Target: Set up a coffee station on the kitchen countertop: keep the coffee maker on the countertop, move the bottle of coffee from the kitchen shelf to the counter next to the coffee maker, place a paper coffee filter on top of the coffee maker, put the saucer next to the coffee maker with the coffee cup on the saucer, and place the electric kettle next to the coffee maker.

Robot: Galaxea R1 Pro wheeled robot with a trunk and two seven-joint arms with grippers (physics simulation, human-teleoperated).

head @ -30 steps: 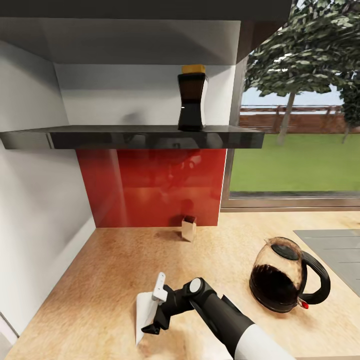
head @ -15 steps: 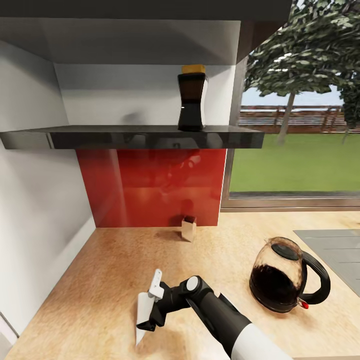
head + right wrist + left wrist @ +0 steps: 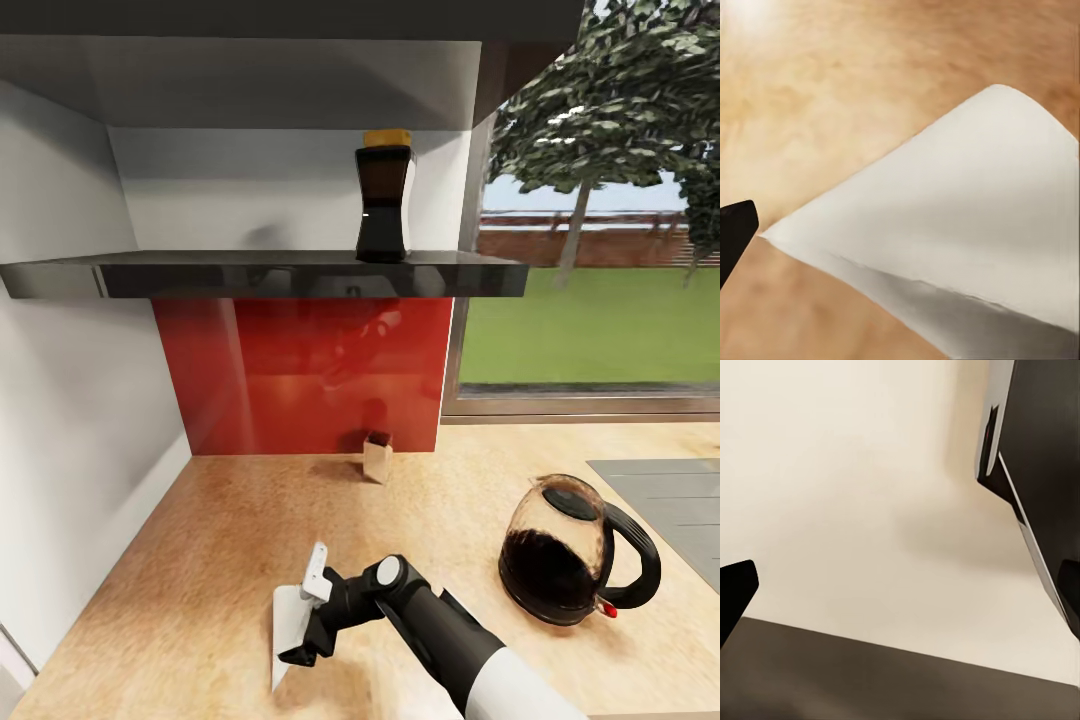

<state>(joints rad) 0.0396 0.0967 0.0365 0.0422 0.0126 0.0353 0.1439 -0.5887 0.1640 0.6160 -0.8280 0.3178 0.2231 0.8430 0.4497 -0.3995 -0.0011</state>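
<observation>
Low in the frame, the right gripper [image 3: 310,620] pinches the paper coffee filter [image 3: 287,632], its tip pointing down at the kitchen countertop [image 3: 200,560].

Red splashback [image 3: 300,375] — garden window [image 3: 590,300]

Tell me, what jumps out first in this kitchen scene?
Probably the bottle of coffee, black with a yellow-orange cap, standing alone on the dark shelf above a red backsplash. Lower down, the electric kettle, a rounded glass jug, sits on the kitchen countertop near the window. At the front, the robot's right tool is at a white paper coffee filter just above the worktop.
</observation>
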